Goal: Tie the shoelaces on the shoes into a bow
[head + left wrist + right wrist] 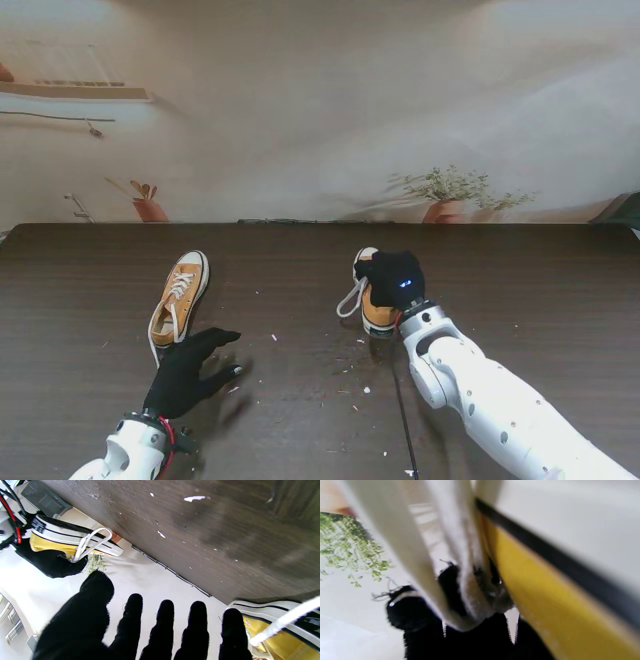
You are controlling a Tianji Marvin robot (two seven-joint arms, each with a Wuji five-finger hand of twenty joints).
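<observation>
Two yellow-orange sneakers with white laces are in view, the left one on the dark table, the right one lifted off it in my right hand. The left shoe (180,293) points away from me, its laces loose; the left wrist view shows its side (287,640) and a lace end (282,623). My left hand (190,368) hovers just nearer to me than this shoe, open with its fingers (162,625) spread, holding nothing. My right hand (398,278) covers the top of the right shoe (377,318). A lace loop (348,298) hangs off that shoe's left side. Up close, white lace bands (467,580) run between the black fingers (410,612) beside the yellow canvas (540,605).
White crumbs (340,372) are scattered over the wooden table (520,290) between the shoes. A pale printed backdrop with potted plants (450,190) stands along the table's far edge. A dark cable (400,410) runs beside my right arm.
</observation>
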